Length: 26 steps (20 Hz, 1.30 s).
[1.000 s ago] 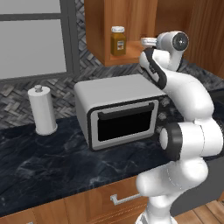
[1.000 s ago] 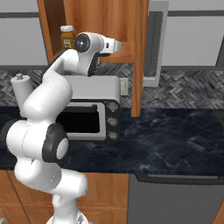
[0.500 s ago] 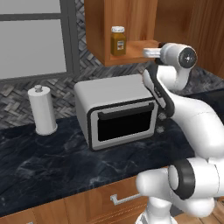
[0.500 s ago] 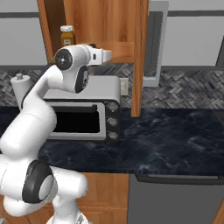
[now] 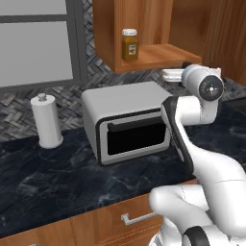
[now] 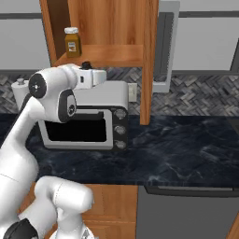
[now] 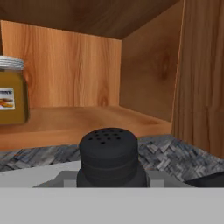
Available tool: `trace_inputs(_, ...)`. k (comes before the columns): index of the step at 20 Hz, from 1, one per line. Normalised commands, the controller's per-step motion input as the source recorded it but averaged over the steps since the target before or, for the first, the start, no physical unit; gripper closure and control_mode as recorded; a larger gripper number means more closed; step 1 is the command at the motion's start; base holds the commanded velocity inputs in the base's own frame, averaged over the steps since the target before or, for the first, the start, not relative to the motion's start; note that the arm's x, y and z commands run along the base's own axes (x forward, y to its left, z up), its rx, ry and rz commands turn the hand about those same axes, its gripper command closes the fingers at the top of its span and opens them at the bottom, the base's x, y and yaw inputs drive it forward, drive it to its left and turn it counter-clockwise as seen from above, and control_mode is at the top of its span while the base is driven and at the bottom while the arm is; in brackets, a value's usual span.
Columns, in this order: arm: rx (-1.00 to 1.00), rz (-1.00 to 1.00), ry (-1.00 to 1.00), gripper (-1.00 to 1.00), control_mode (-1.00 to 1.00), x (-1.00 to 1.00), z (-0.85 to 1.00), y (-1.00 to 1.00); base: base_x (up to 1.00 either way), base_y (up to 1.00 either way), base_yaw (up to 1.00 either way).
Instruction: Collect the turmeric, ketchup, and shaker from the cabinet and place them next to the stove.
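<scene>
White arm bent above the counter, hand level below the open orange-brown wooden wall cabinet (image 6: 116, 28).

The gripper (image 6: 100, 77) extends sideways over the silver toaster oven (image 6: 112, 100), carrying one small dark shaker (image 7: 109, 157) with a perforated rounded top; the jaws appear closed against its sides, though the fingertips are hidden. One amber turmeric jar (image 5: 129, 45) with a white lid stands at the shelf's left front corner. One white paper-towel roll (image 5: 46, 120) stands on the dark counter.

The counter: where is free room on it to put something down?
The dark counter is bare right of the toaster oven, past the cabinet side. Another bare strip runs before the paper towel roll. The toaster oven's spot is crowded; the gripper holds the shaker above it.
</scene>
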Motion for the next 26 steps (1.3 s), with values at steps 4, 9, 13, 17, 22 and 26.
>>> trace_inputs(4, 0.0, -0.07, 0.03, 1.0, -1.0, -0.97, -0.28, 0.03, 0.0, 0.0, 0.0)
trace_inputs(9, 0.01, 0.0, 0.02, 1.0, -1.0, -0.87, -0.42, 0.2, 0.0, 0.0, 0.0)
trace_inputs(13, 0.0, 0.0, 0.0, 1.0, 1.0, -0.25, -0.13, 0.02, -0.75, 0.05, -0.08)
trace_inputs(17, 0.0, 0.0, 0.0, 1.0, 1.0, 0.0, 0.0, 0.0, -1.0, 0.0, -0.35)
trace_inputs(22, 0.0, 0.0, 0.0, 1.0, 1.0, 0.0, 0.0, 0.0, -0.86, -0.02, -0.49)
trace_inputs(26, 0.0, 0.0, 0.0, 1.0, 1.0, 0.0, 0.0, 0.0, -0.3, -0.4, -0.48)
